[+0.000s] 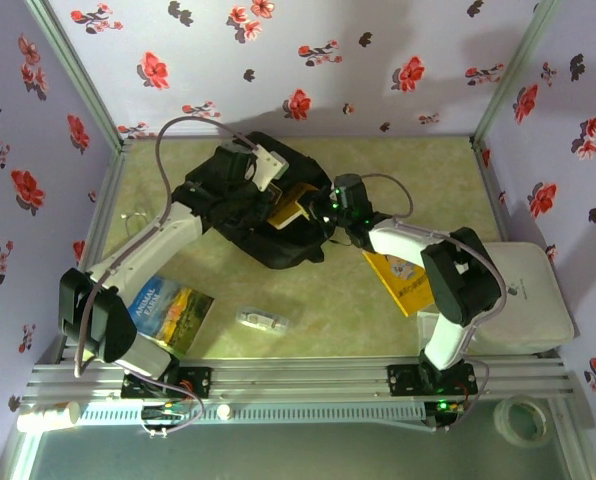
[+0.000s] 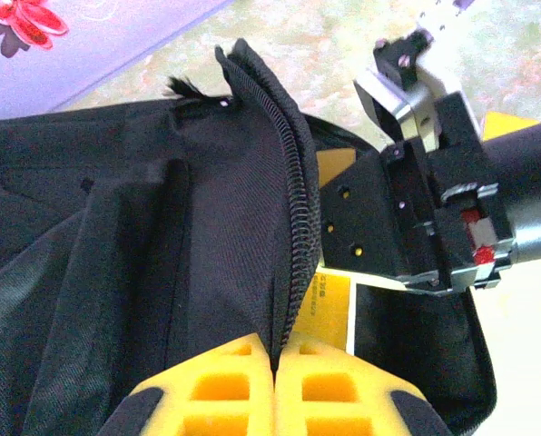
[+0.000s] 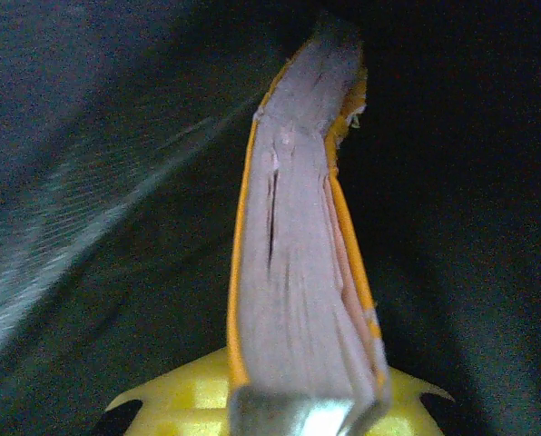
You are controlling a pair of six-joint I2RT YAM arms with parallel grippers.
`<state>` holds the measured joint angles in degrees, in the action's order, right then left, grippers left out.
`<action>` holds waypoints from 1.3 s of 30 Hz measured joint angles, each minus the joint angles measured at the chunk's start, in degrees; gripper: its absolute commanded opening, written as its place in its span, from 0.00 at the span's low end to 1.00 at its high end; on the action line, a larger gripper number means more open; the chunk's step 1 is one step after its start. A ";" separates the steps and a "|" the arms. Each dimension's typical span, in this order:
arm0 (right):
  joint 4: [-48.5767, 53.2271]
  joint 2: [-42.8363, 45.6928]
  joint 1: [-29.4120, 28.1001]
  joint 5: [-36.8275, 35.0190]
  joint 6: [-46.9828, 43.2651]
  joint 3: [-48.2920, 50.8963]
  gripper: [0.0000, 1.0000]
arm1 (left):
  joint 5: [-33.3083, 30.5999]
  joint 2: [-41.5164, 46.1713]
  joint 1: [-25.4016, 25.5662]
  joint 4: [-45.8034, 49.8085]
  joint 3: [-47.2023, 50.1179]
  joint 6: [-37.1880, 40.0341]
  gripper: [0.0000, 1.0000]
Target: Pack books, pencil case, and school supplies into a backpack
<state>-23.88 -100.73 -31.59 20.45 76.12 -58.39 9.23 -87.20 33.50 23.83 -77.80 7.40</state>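
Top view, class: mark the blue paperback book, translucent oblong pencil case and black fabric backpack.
Blue paperback book (image 1: 173,310): top view, cover middle.
Translucent oblong pencil case (image 1: 263,320): top view, middle.
Black fabric backpack (image 1: 286,255): top view, near edge.

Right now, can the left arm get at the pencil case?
Probably not yet: the left gripper is shut on the backpack, holding its zip edge open while the right gripper holds a yellow book inside. The pencil case itself lies in the open.

The blue book (image 1: 173,312) reads "ANIMAL FARM" on its cover; small print on the yellow book (image 2: 336,304) is illegible.
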 measured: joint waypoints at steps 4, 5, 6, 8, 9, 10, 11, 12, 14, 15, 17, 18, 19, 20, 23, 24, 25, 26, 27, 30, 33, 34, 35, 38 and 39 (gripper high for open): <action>-7.23 0.94 0.59 2.56 2.34 1.51 0.01 | 0.09 0.00 0.00 -0.96 0.92 0.00 0.00; -8.68 1.75 0.68 3.17 2.95 1.99 0.01 | 0.07 0.00 0.00 -1.16 1.05 0.00 0.00; -9.35 2.73 0.87 3.63 3.56 2.40 0.01 | 0.04 0.00 -0.02 -1.16 1.05 0.00 0.00; -9.79 5.33 1.03 4.04 4.20 3.21 0.01 | 0.02 0.00 -0.02 -1.18 1.07 0.02 0.00; -9.77 6.62 1.09 4.11 4.35 3.54 0.01 | 0.00 0.00 -0.02 -1.33 1.07 0.02 0.00; -9.77 7.72 1.14 4.11 4.31 3.87 0.01 | -0.02 0.00 -0.02 -1.62 1.07 0.02 0.00; -9.68 8.79 1.22 4.09 4.20 4.28 0.01 | -0.07 0.00 -0.02 -2.03 1.07 0.02 0.00; -9.38 9.46 1.22 4.02 3.93 4.55 0.01 | -0.15 0.00 -0.02 -2.43 1.07 0.00 0.00; -8.81 9.79 1.22 4.02 3.72 4.74 0.01 | -0.17 0.00 -0.02 -2.75 1.07 0.00 0.00; -8.52 9.73 1.22 4.00 3.56 4.81 0.01 | -0.17 0.00 -0.02 -2.80 1.07 0.00 0.00; -8.41 9.11 1.20 4.00 3.37 4.79 0.01 | -0.17 0.00 -0.02 -2.82 1.07 -0.02 0.00; -8.41 8.39 1.16 3.98 3.13 4.66 0.01 | -0.17 0.00 -0.02 -2.84 1.07 -0.04 0.00; -8.35 7.54 1.05 3.98 2.91 4.33 0.01 | -0.15 0.00 -0.02 -2.86 1.07 -0.07 0.00; -8.28 6.12 0.90 3.98 2.45 3.76 0.01 | -0.15 0.00 -0.02 -2.86 1.07 -0.20 0.00; -8.00 0.83 0.20 3.98 1.73 0.66 0.02 | -0.07 0.00 -0.02 -3.08 1.07 -0.68 0.00; -7.98 -0.94 -0.02 3.98 1.60 -0.39 0.02 | 0.00 0.00 -0.02 -3.23 1.07 -0.79 0.00; -7.98 -2.69 -0.22 4.02 1.46 -1.46 0.02 | 0.07 0.00 -0.02 -3.32 1.07 -0.92 0.00; -7.98 -4.63 -0.39 4.07 1.46 -2.86 0.02 | 0.11 0.00 -0.02 -3.41 1.07 -1.09 0.00; -7.98 -6.60 -0.55 4.07 1.44 -4.33 0.02 | 0.20 0.00 -0.02 -3.52 1.07 -1.11 0.00; -7.67 -10.97 -0.72 3.93 0.92 -7.69 0.07 | 0.31 0.00 -0.13 -3.80 1.09 -1.44 0.00; -5.75 -12.90 -0.70 2.89 -0.59 -9.31 0.19 | 0.28 0.07 -0.70 -4.61 1.64 -2.40 0.00; -4.55 -13.05 -0.66 2.43 -1.09 -9.60 0.23 | 0.28 0.07 -0.98 -4.98 2.01 -2.73 0.00; -3.37 -13.07 -0.61 2.01 -1.55 -9.75 0.29 | 0.31 0.07 -1.31 -5.20 2.38 -3.06 0.00; -0.46 -12.57 -0.02 1.88 -2.97 -9.70 0.44 | 0.31 0.07 -2.23 -5.64 3.61 -3.98 0.00; 0.50 -11.87 0.35 1.81 -3.43 -9.38 0.47 | 0.28 0.07 -2.43 -5.79 3.98 -4.13 0.00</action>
<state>-23.38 -112.60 -31.24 22.26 72.69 -67.77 9.52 -87.13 31.07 18.04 -73.82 3.27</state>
